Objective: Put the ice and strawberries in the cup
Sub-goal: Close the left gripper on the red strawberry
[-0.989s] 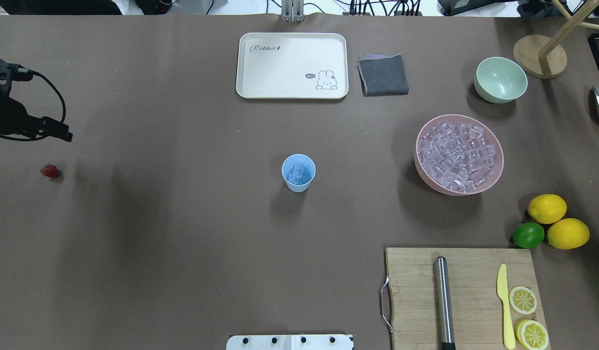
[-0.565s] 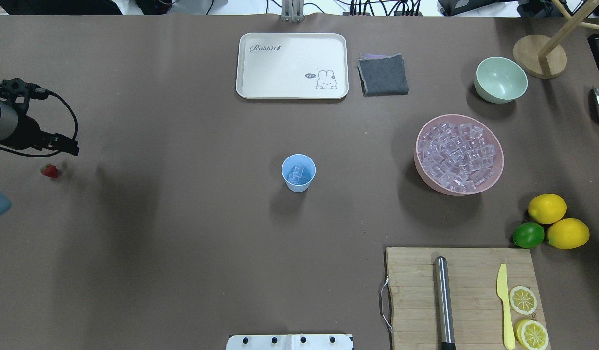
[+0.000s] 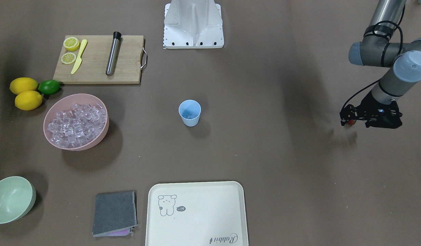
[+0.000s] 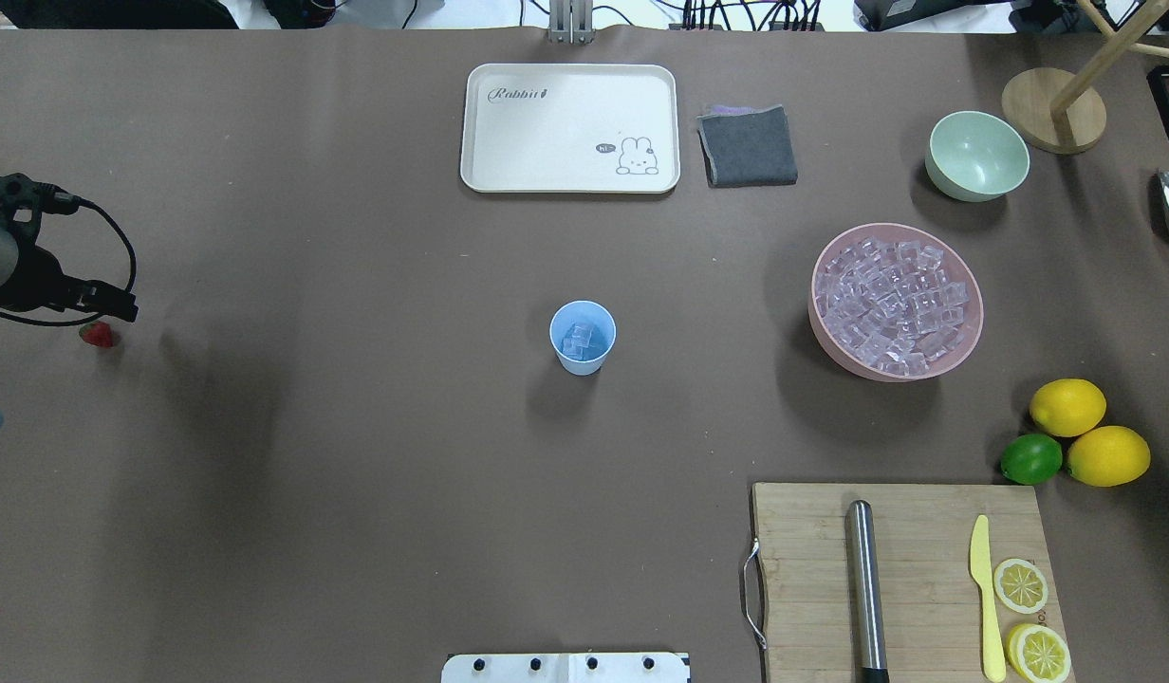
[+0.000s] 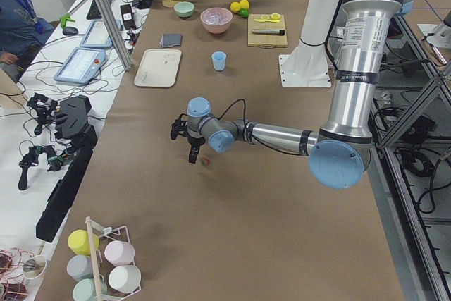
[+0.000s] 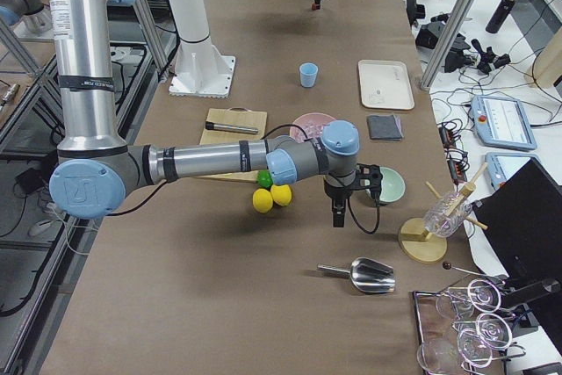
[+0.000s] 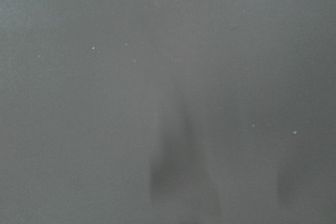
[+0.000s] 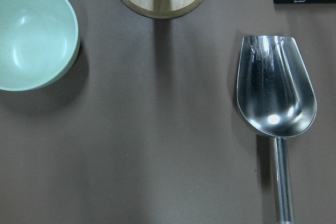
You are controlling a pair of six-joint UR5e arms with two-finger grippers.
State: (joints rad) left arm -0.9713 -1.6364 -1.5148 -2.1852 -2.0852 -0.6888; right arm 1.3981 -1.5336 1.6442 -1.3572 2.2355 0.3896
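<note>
Looking at the overhead view, I find my left hand (image 4: 115,305) at the far left edge, just beside the small red strawberry (image 4: 97,333) lying on the brown tabletop (image 4: 357,427); I cannot tell whether its fingers are spread or pressed together. The light blue plastic cup (image 4: 584,366) stands mid-frame holding a few clear ice cubes (image 4: 577,341), well apart from the berry, with more in the round pink bowl (image 4: 831,349) at right. My right hand (image 6: 337,217) hangs near the pale green bowl (image 8: 31,35) and shiny metal scoop (image 8: 275,85), and its grip is wide open.

Tray (image 4: 565,133), cloth (image 4: 748,147), scoop (image 8: 275,85), lemons (image 4: 1067,407)
</note>
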